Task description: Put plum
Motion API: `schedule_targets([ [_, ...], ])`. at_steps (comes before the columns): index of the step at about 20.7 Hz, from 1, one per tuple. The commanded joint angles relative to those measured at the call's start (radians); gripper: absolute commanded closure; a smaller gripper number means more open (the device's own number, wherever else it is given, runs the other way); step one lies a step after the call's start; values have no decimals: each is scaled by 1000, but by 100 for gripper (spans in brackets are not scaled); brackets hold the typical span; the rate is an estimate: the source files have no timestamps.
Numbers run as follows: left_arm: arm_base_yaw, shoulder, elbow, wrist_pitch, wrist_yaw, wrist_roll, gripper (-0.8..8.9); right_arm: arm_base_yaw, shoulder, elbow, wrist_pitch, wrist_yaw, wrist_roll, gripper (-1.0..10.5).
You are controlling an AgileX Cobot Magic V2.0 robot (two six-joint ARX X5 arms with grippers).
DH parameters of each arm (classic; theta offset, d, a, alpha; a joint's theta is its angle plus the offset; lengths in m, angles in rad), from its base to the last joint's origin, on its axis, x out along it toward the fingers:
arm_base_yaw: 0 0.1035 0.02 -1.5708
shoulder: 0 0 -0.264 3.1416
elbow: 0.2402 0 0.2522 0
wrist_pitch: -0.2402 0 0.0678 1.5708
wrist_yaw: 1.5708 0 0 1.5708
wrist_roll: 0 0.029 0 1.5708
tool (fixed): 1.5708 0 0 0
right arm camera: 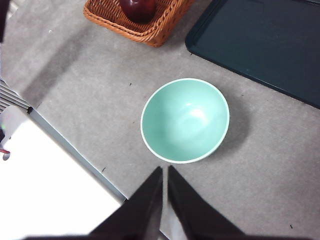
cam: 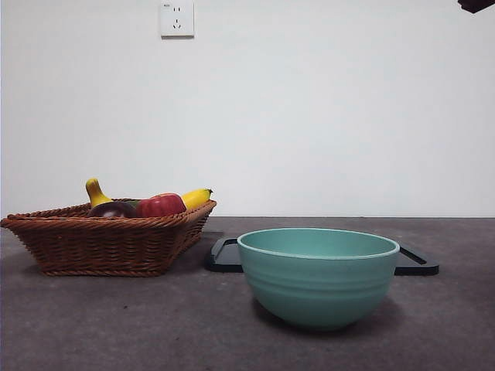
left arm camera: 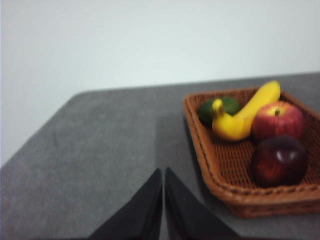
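Note:
The plum (left arm camera: 278, 161), dark maroon and glossy, lies in the near corner of a brown wicker basket (left arm camera: 270, 194). In the front view the plum (cam: 113, 209) peeks over the rim of the basket (cam: 100, 243) at the left. My left gripper (left arm camera: 163, 172) is shut and empty, hovering over bare table beside the basket. My right gripper (right arm camera: 164, 170) is shut and empty too, high above the table near a teal bowl (right arm camera: 185, 120). The plum (right arm camera: 137, 8) shows there at the far edge, in the basket (right arm camera: 150, 32).
A red apple (left arm camera: 277, 120), a yellow banana (left arm camera: 245, 120) and a green fruit (left arm camera: 220, 107) share the basket. The empty teal bowl (cam: 317, 286) stands front centre, with a dark flat tray (cam: 224, 255) behind it. A black arm tip (cam: 476, 5) shows at the top right corner.

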Motion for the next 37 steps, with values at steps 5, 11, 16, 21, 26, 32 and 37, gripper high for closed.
schedule_targets([
  [5, 2, -4, -22, -103, -3, -14, 807, 9, 3, 15, 10, 0, -8, 941],
  [11, 2, -4, -22, -118, -2, -28, 806, 9, 3, 15, 10, 0, -8, 941],
  [16, 2, -4, -22, -118, -2, -28, 807, 9, 3, 15, 10, 0, -8, 941],
  [21, 2, -4, -22, -118, -2, -28, 807, 9, 3, 15, 10, 0, -8, 941],
  [26, 2, -4, -22, -118, -2, -28, 807, 9, 3, 15, 10, 0, -23, 941],
  [32, 2, -4, -22, -118, -2, -28, 806, -165, -114, -49, 244, 113, -194, 941],
  [37, 2, -4, -22, -118, -2, -28, 807, -459, -321, -309, 522, 195, -211, 941],
])
